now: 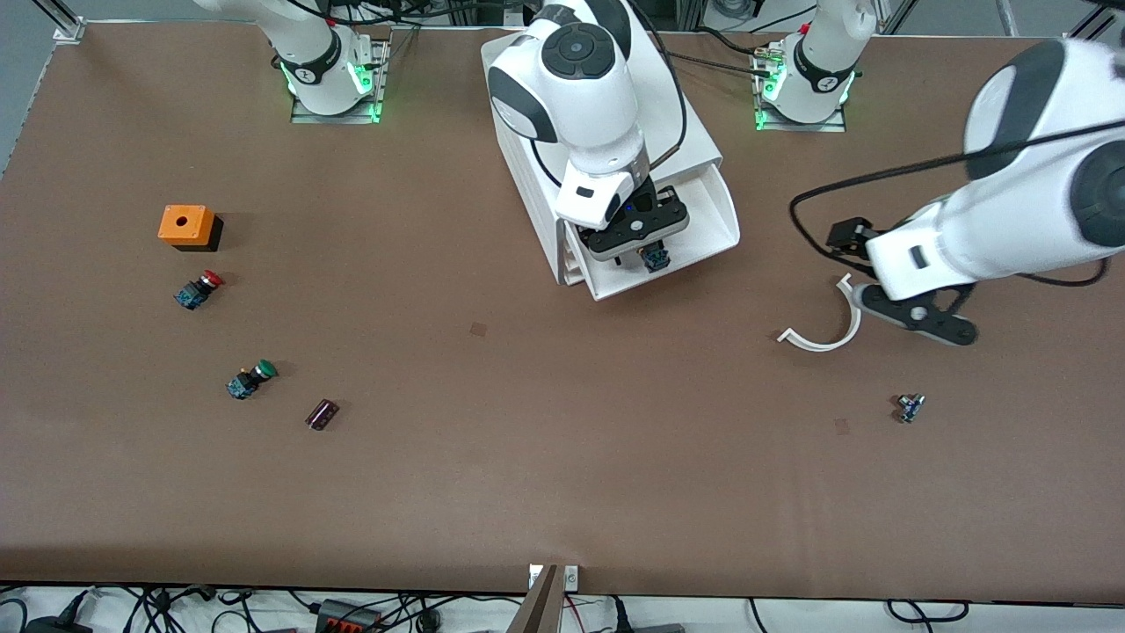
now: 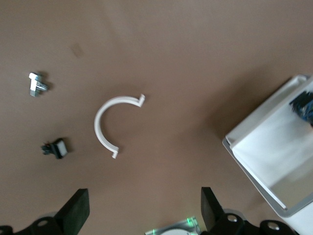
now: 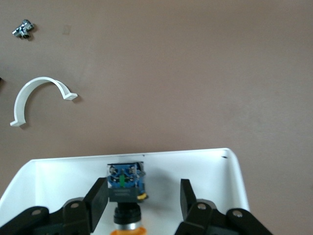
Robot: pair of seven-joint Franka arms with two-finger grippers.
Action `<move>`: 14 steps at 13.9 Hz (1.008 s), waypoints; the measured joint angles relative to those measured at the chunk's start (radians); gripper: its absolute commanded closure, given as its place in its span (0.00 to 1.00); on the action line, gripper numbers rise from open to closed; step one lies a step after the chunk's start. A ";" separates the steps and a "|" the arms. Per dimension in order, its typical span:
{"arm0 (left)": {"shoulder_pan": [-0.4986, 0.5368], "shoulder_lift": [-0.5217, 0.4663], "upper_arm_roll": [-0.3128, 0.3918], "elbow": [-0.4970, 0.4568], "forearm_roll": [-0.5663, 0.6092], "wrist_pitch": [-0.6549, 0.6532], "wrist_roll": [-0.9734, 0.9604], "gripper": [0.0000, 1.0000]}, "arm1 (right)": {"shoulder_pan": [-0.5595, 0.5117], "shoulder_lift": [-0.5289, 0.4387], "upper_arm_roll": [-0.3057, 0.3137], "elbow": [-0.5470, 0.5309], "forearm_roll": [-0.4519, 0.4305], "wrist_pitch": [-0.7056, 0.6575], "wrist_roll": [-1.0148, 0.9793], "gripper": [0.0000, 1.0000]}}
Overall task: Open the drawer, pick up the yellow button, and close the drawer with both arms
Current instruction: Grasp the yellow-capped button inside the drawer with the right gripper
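The white cabinet [image 1: 694, 132] stands mid-table near the arms' bases. Its top drawer [image 1: 716, 220] is pulled out toward the front camera and also shows in the right wrist view [image 3: 146, 155] and the left wrist view [image 2: 254, 142]. The orange-capped button [image 3: 124, 183] lies in the drawer [image 1: 655, 257]. My right gripper [image 1: 646, 246] is above the drawer, open [image 3: 143, 188], with the button below it. My left gripper [image 1: 923, 318] is open and empty [image 2: 144, 196], high over the table toward the left arm's end.
A white arc clip [image 1: 826, 330] lies below the left gripper, and a small metal part [image 1: 910, 407] lies nearer the front camera. Toward the right arm's end are an orange box [image 1: 186, 225], a red-capped button [image 1: 199, 289], a green-capped button [image 1: 250, 379] and a small dark part [image 1: 322, 414].
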State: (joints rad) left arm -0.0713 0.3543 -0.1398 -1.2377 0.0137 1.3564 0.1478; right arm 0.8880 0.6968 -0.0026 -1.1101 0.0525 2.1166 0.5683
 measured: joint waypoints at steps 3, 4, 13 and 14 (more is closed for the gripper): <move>0.024 0.018 0.009 0.065 0.001 0.000 0.000 0.00 | 0.021 0.017 0.000 0.001 -0.016 0.015 0.027 0.32; 0.030 0.029 0.009 0.069 0.001 0.000 0.000 0.00 | 0.027 0.023 -0.001 0.001 -0.019 0.017 0.032 0.32; 0.021 0.061 -0.003 0.086 0.001 0.000 -0.155 0.00 | 0.068 0.059 -0.007 0.001 -0.078 0.038 0.095 0.37; 0.021 0.061 -0.003 0.086 0.001 0.000 -0.157 0.00 | 0.068 0.059 -0.011 0.001 -0.078 0.043 0.095 0.40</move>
State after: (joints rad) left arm -0.0501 0.4155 -0.1427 -1.1516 0.0144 1.3563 -0.0097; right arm 0.9563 0.7557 -0.0140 -1.1087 -0.0255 2.1597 0.6635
